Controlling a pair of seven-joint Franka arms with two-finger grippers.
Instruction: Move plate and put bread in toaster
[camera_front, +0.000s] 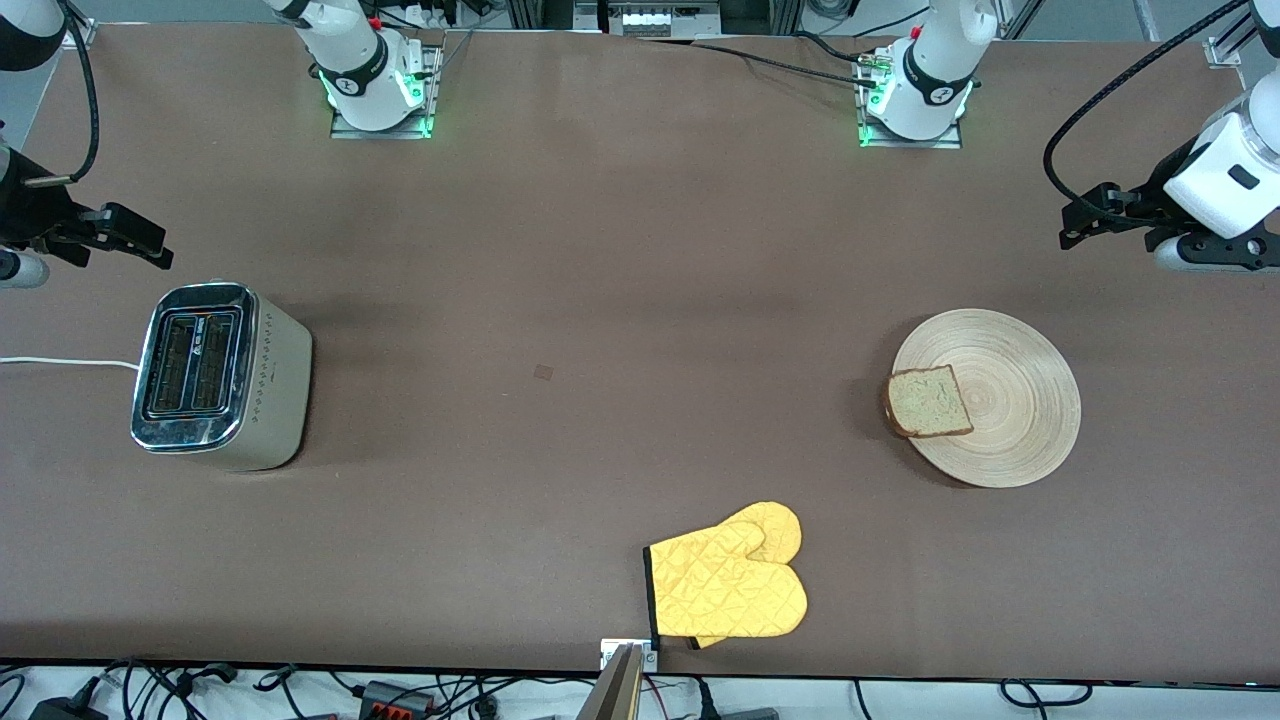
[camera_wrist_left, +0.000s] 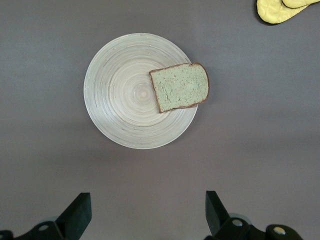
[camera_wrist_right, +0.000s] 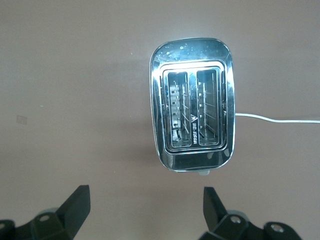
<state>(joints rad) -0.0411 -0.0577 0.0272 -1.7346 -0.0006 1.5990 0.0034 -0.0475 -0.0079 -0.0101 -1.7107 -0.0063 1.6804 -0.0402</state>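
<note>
Nearest the camera, a mitt (camera_front: 728, 585) is lying untouched. Nothing is being moved yet: bread (camera_front: 929, 401) is resting on the plate (camera_front: 1010, 420) at frame right, toaster (camera_front: 215, 375) slots are standing empty at frame left. Left gripper (camera_front: 1075, 222) and right gripper (camera_front: 150, 246) are being held wide, empty.

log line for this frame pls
left gripper open, over table beside plate | right gripper open, over table beside toaster | bread on plate edge | slots empty

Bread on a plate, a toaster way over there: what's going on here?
Nothing is held yet. The bread lies on the plate, overhanging its rim, near the left arm's end. The toaster stands empty at the right arm's end. The left gripper hangs open near the plate, the right gripper open near the toaster.
</note>
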